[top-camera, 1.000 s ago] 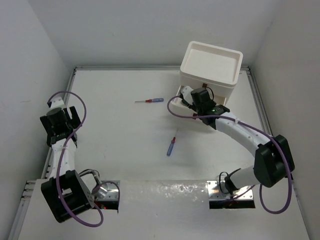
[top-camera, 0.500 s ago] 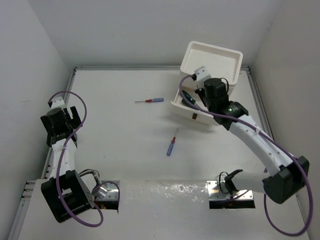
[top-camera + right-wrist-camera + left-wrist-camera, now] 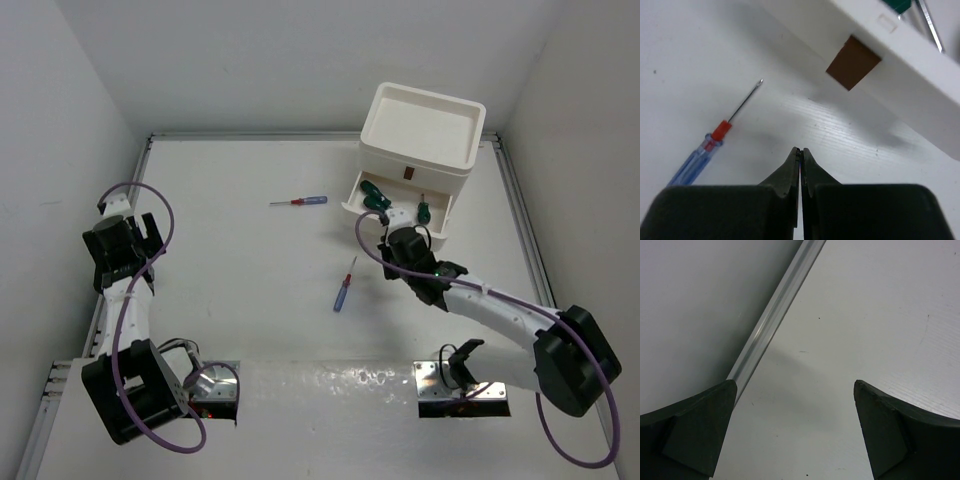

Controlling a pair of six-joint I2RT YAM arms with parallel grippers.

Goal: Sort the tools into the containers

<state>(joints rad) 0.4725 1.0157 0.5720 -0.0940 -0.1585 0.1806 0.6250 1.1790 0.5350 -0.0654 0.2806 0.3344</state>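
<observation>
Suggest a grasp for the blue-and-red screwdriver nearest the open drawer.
Take the blue-and-red screwdriver by its blue handle, from straight above, fingers straddling it across its length. It lies flat on the table, nothing touching it; the handle is its thickest part, the shaft too thin. The right gripper is nearest but shut, so it would need opening first.

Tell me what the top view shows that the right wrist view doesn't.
Only the top view shows the left arm, a second screwdriver farther out, and the whole drawer stack with its tray top. Only the right wrist view shows the right claw pressed shut with nothing in it, and the brown tab on the open drawer. Both show the blue-and-red screwdriver near that drawer and green handles inside it.
</observation>
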